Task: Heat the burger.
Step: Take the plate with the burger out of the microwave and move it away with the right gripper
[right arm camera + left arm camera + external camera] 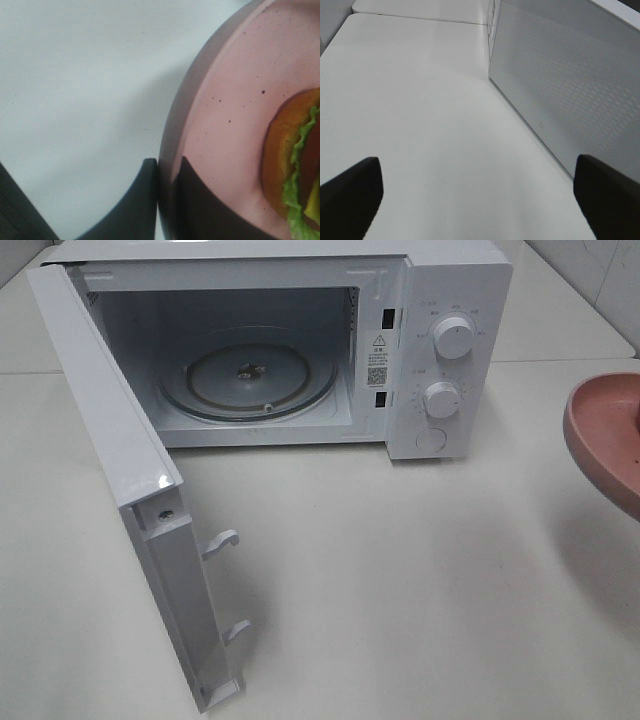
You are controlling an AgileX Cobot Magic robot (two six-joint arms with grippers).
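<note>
The burger (292, 160), with a golden-brown bun and green lettuce, lies tipped on a round pink plate (235, 100) in the right wrist view. My right gripper (167, 200) is shut on the plate's rim, one finger outside it and one inside. In the high view only part of the plate (600, 430) shows at the right edge, held above the table with its shadow beneath; the burger and both arms are out of that view. My left gripper (480, 200) is open and empty, high over the table beside the microwave door (560, 75).
A white microwave (450, 300) stands at the back of the white table (400, 570). Its door (110, 410) is swung wide open toward the front left. The glass turntable (250, 380) inside holds nothing. Two knobs sit on its right panel.
</note>
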